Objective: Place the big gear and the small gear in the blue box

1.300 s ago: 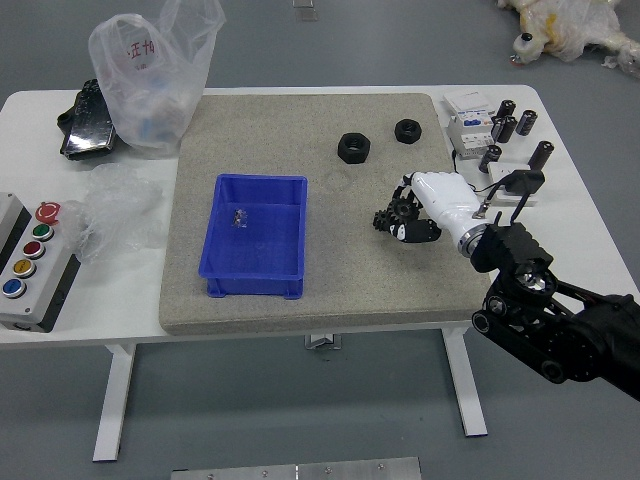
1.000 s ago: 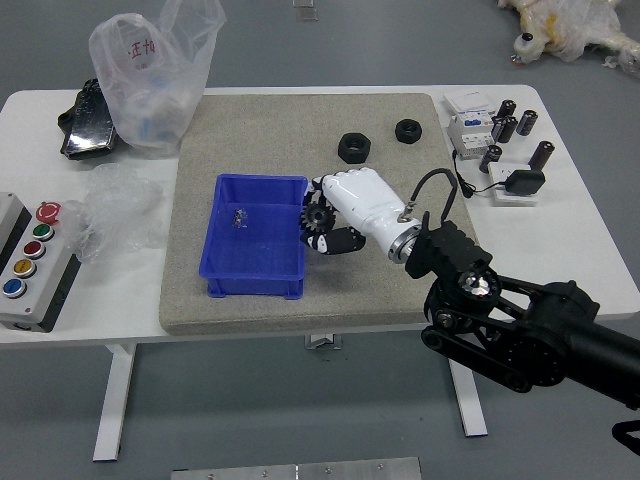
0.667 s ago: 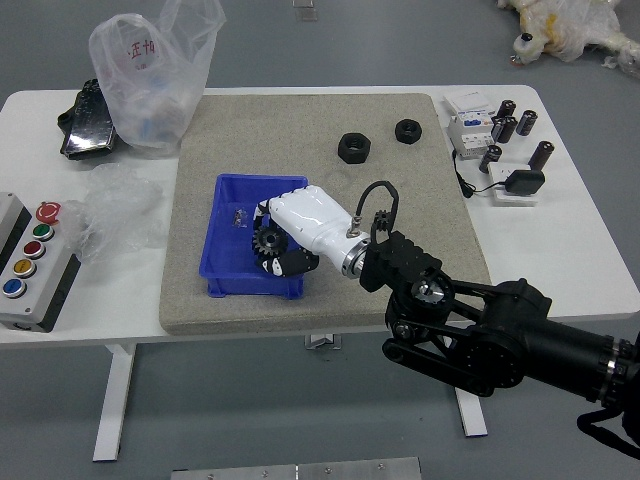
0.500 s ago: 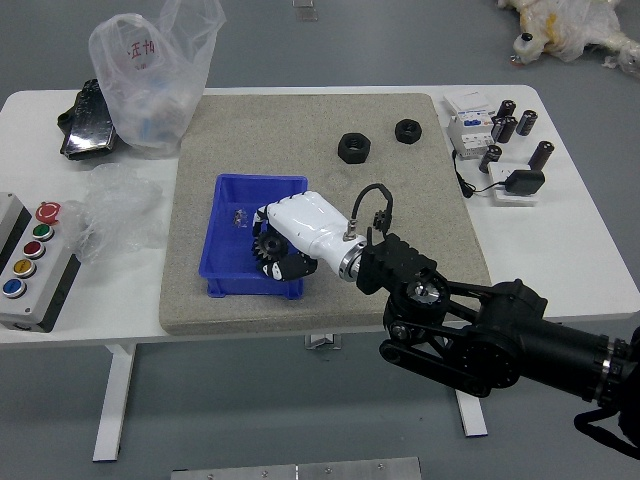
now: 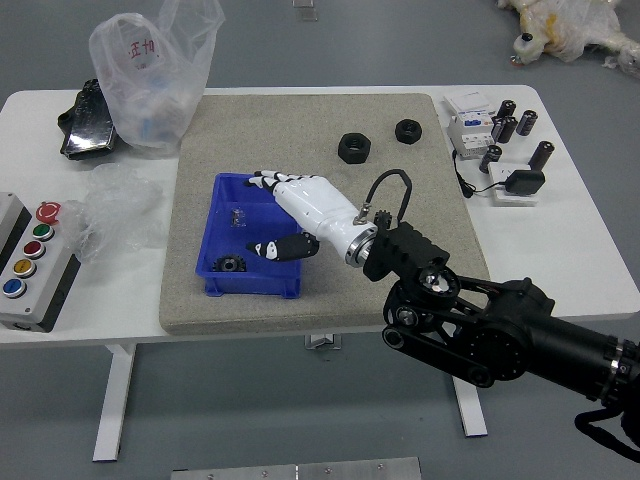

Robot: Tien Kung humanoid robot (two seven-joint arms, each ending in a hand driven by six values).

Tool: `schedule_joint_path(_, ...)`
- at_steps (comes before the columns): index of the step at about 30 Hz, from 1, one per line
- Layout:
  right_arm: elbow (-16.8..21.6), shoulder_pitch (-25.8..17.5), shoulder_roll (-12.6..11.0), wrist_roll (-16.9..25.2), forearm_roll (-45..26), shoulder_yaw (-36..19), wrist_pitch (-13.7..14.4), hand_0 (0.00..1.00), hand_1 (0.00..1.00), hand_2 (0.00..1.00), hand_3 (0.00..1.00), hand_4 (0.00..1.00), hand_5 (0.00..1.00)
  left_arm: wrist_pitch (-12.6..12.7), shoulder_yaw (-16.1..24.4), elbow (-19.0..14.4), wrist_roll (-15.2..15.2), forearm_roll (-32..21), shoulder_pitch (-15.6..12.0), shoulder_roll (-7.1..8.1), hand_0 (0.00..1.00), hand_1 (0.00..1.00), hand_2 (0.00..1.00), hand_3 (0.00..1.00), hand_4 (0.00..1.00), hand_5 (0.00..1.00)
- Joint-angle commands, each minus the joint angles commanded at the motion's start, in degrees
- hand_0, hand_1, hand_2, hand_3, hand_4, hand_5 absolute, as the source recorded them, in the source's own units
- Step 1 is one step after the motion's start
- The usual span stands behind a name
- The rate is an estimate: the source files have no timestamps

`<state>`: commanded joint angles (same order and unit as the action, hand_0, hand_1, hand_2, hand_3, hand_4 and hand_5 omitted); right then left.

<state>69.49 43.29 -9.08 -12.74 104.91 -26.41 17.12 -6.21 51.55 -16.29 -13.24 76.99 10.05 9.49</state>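
My right hand point(image 5: 262, 215) is over the right part of the blue box point(image 5: 222, 222), its fingers spread and holding nothing. A black gear point(image 5: 229, 264) lies inside the box near its front wall, left of my thumb. Farther back in the same box is a smaller metallic gear point(image 5: 238, 217), close to the left wall. The hand hides part of the box's right side. My left hand is not in view.
Two black nuts point(image 5: 354, 148) point(image 5: 408, 131) lie on the grey mat point(image 5: 400, 210) behind my hand. A button panel point(image 5: 35, 265) and plastic bags point(image 5: 150, 80) are at the left; black cylinders point(image 5: 541, 155) and a white device point(image 5: 470, 133) stand at the back right.
My right hand moved left from the mat to the blue box, carrying the black gear, then opened. The gear now lies in the box, and the fingers have drawn up and away.
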Motion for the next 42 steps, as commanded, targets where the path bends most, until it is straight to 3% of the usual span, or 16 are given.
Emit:
schedule_joint_path(3,-3.12,0.08,-1.57,0.17,-0.78,-3.64,0.85,0.652,0.748,0.798,0.804,0.832,0.425,-0.02,0.21,0.02,-0.06,0.25,-0.07,0.01,0.666,0.558,0.531,0.652,0.732,0.377)
schedule_joint_path(4,-4.43,0.28,-2.12,0.21,-1.28,-4.59,0.95,0.564,0.693,0.75,0.771,0.812,0.405,-0.02,0.24,0.02,-0.07,0.28,-0.1,0.03,0.666,0.557,0.531,0.651,0.732,0.377)
schedule_joint_path(5,-5.6,0.47,-2.56,0.2,-1.78,-4.94,0.95,0.564,0.693,0.75,0.771,0.812,0.405,-0.02,0.29,0.03,-0.07,0.34,-0.11,0.04,0.666,0.557,0.531,0.651,0.732,0.377)
schedule_joint_path(13,-15.55,0.13,-4.01,-0.28,-4.2,-0.93,-0.3,0.536,0.681,0.736,0.755,0.792,0.382,0.07,0.13,0.08,0.05,0.16,-0.01,0.04,0.665,0.557,0.532,0.652,0.732,0.378)
schedule_joint_path(22,-19.51,0.31,-3.86,-0.4,-4.71,1.71,-0.85,0.521,0.67,0.721,0.741,0.79,0.379,0.03,-0.09,0.09,0.22,0.08,0.17,0.02,0.666,0.557,0.531,0.651,0.732,0.378)
schedule_joint_path(23,-19.72,0.33,-3.84,-0.41,-4.85,2.07,-0.81,0.506,0.627,0.64,0.689,0.691,0.338,0.03,-0.16,0.1,0.25,0.04,0.18,0.03,0.666,0.557,0.531,0.651,0.732,0.376)
schedule_joint_path(27,-20.06,0.3,-3.59,-0.4,-5.36,3.26,-0.65,0.506,0.627,0.64,0.689,0.691,0.338,0.01,-0.07,0.11,0.23,0.15,0.11,0.07,0.666,0.557,0.531,0.651,0.732,0.376)
schedule_joint_path(28,-20.11,0.29,-3.47,-0.4,-5.44,3.6,-0.57,0.477,0.56,0.492,0.591,0.408,0.189,0.0,0.0,0.12,0.21,0.23,0.09,0.08,0.666,0.558,0.532,0.651,0.733,0.378)
schedule_joint_path(33,-20.31,0.23,-3.05,-0.38,-5.75,5.02,0.03,0.477,0.56,0.492,0.591,0.408,0.189,0.03,-0.14,0.13,0.32,0.15,0.16,0.11,0.666,0.558,0.532,0.651,0.733,0.378)
schedule_joint_path(34,-20.31,0.21,-3.01,-0.38,-5.77,5.21,0.24,0.478,0.468,0.322,0.481,0.217,0.025,0.04,-0.18,0.13,0.34,0.09,0.18,0.1,0.667,0.559,0.532,0.651,0.732,0.378)
schedule_joint_path(39,-20.16,0.15,-3.12,-0.46,-5.46,5.41,0.9,0.478,0.468,0.322,0.481,0.217,0.025,0.03,-0.21,0.13,0.34,0.06,0.18,0.1,0.667,0.559,0.532,0.651,0.732,0.378)
schedule_joint_path(40,-20.14,0.14,-3.17,-0.44,-5.42,5.36,0.96,0.471,0.443,0.255,0.422,0.139,0.035,0.04,-0.22,0.14,0.35,0.05,0.18,0.11,0.666,0.559,0.532,0.651,0.732,0.378)
schedule_joint_path(42,-20.01,0.1,-3.31,-0.36,-5.24,5.19,1.06,0.471,0.443,0.255,0.422,0.139,0.035,0.06,-0.3,0.14,0.38,-0.05,0.19,0.13,0.666,0.559,0.532,0.651,0.732,0.378)
